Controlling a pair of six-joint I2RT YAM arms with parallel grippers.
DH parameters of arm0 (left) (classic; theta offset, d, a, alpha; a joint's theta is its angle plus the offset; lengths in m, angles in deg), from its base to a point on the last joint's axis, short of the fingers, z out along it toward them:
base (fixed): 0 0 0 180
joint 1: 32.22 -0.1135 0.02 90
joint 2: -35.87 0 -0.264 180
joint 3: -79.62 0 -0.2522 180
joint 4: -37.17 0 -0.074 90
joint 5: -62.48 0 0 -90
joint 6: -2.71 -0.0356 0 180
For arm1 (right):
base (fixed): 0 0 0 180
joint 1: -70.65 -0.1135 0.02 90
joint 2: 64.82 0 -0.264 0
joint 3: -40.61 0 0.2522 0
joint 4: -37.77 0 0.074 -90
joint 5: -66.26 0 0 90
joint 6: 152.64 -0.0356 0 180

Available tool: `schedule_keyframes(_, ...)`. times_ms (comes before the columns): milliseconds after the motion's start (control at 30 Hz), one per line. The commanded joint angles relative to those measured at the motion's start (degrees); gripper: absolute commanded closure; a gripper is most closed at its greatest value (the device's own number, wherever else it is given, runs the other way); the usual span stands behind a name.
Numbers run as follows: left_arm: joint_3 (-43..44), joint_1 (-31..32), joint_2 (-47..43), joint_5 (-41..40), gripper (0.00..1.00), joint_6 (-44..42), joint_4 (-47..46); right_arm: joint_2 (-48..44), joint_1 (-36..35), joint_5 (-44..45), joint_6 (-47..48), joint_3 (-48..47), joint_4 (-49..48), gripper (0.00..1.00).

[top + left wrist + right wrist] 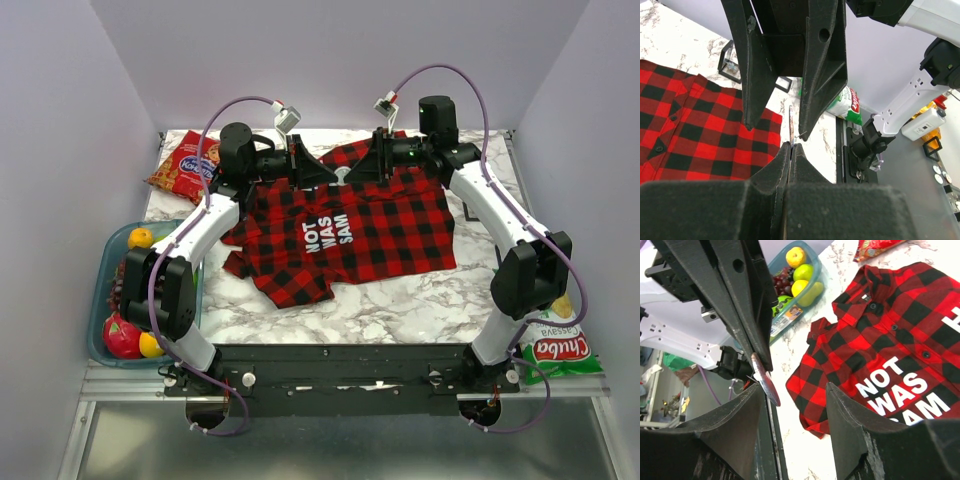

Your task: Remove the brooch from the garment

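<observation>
Right wrist view. Item: brooch (765, 381), a small silvery disc, showing obliquely.
- Holder: the left hand (760, 357) is gripping it, its two fingers pressing together on the disc's upper part while the lower rim is hanging free below the tips.
- Right hand (795, 390): its fingers are standing wide apart and holding nothing. The brooch is sitting in the gap between them, nearer the finger on the left of this view.
- Garment (880, 330): the red-and-black checked shirt is lying flat on the desk, lettering upward. The brooch is not touching it and appears to be raised clear of the cloth.

Left wrist view, same item.
- The brooch (791, 122) is presenting edge-on as a thin upright sliver rising from the closed left hand (791, 147).
- The fingers of the right hand (776, 127) are flanking it, one facing each flat side.

Top external view.
- The left hand (325, 172) and right hand (358, 168) are meeting tip to tip over the far part of the garment (380, 230).
- The disc itself is showing here as a small pale round between the fingertips.

Assessment.
- Removal is looking done.
- The left arm is the one carrying the piece.
- Bare marble desk (400, 300) is lying toward the near side, past the shirt's hem, should a set-down follow.
</observation>
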Motion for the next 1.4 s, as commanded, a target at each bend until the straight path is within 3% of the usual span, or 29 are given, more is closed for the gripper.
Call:
schedule_keyframes(0,0.0,0.2,0.3,1.7,1.0,-0.7,-0.2,-0.1,-0.4,3.5,-0.4,-0.5,-0.4,0.39)
schedule_keyframes(400,0.1,0.2,0.2,1.2,1.0,-1.1,0.4,-0.4,-1.7,8.0,2.0,-1.2,1.4,0.39)
schedule_keyframes(500,0.2,0.2,0.3,1.0,1.0,-0.8,0.2,-0.9,-3.4,11.9,6.5,-2.1,4.0,0.39)
schedule_keyframes(767,0.0,0.3,0.2,1.2,1.0,-0.2,-0.5,-0.9,-4.3,20.7,8.0,-3.3,6.1,0.43)
schedule_keyframes(1000,0.3,0.6,-0.6,1.8,1.0,-2.9,1.8,-0.1,-4.1,26.8,2.3,-3.8,6.9,0.43)
schedule_keyframes(1367,1.6,1.6,-2.4,3.7,1.0,-9.8,8.0,3.4,-2.1,27.7,-5.0,-5.9,7.9,0.42)
